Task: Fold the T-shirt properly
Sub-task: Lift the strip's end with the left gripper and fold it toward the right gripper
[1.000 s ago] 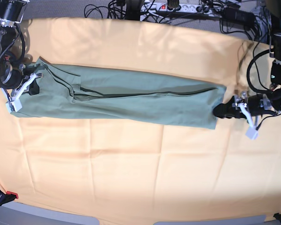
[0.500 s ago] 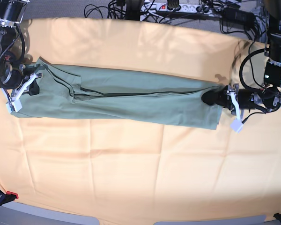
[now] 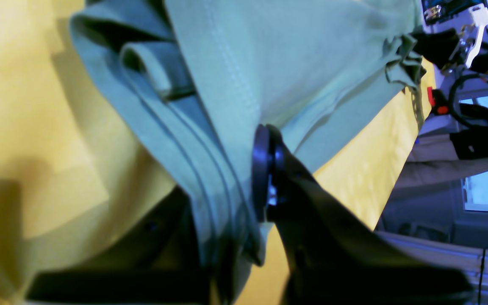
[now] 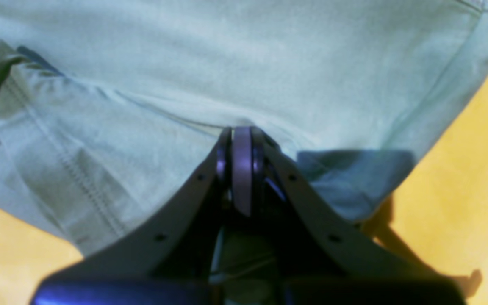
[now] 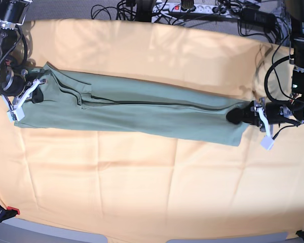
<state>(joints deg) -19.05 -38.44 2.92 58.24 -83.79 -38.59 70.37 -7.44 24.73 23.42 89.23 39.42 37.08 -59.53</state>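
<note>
The sage-green T-shirt (image 5: 142,109) lies folded lengthwise into a long narrow strip across the yellow-orange cloth (image 5: 152,187). It is drawn out between both grippers. My left gripper (image 5: 236,116) is shut on the strip's right end. In the left wrist view, the left gripper (image 3: 265,169) pinches several layers of the T-shirt (image 3: 290,63). My right gripper (image 5: 36,95) is shut on the strip's left end. In the right wrist view, the right gripper (image 4: 240,140) has its fingers pressed together on the T-shirt (image 4: 227,63).
Cables and a power strip (image 5: 192,7) run along the table's far edge. A red-tipped clamp (image 5: 11,210) sits at the near left corner. The right arm (image 3: 460,38) shows at the far end of the shirt in the left wrist view.
My left gripper moved in onto the shirt's right end, shut on it, then drew it rightward, pulling the strip longer and straighter. The right gripper kept its hold and barely moved.
</note>
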